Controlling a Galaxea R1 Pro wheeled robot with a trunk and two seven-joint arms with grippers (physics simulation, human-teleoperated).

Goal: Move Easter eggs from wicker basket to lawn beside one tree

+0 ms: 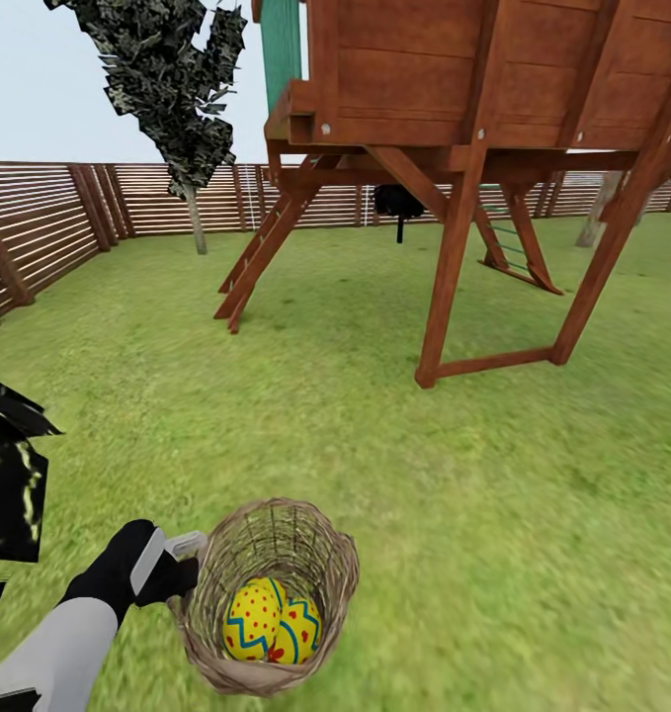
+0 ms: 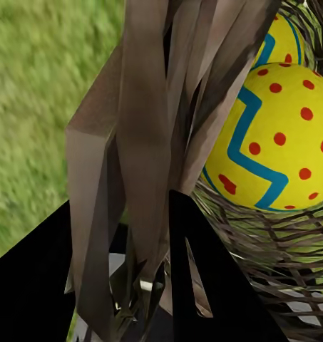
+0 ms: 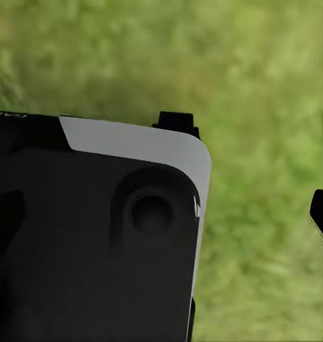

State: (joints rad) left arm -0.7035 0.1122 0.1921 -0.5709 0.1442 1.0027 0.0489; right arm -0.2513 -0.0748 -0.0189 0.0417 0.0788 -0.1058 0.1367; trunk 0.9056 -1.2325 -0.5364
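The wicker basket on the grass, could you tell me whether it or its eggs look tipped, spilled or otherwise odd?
Slightly. The wicker basket leans with its mouth tilted up toward the camera rather than sitting level, while the left gripper is at its rim. Nothing has spilled: two Easter eggs show inside, touching, and a third is partly hidden behind them.

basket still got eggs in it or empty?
Not empty. The head view shows two yellow Easter eggs with blue zigzags and red dots inside the tan woven wicker basket; a third is partly visible behind them.
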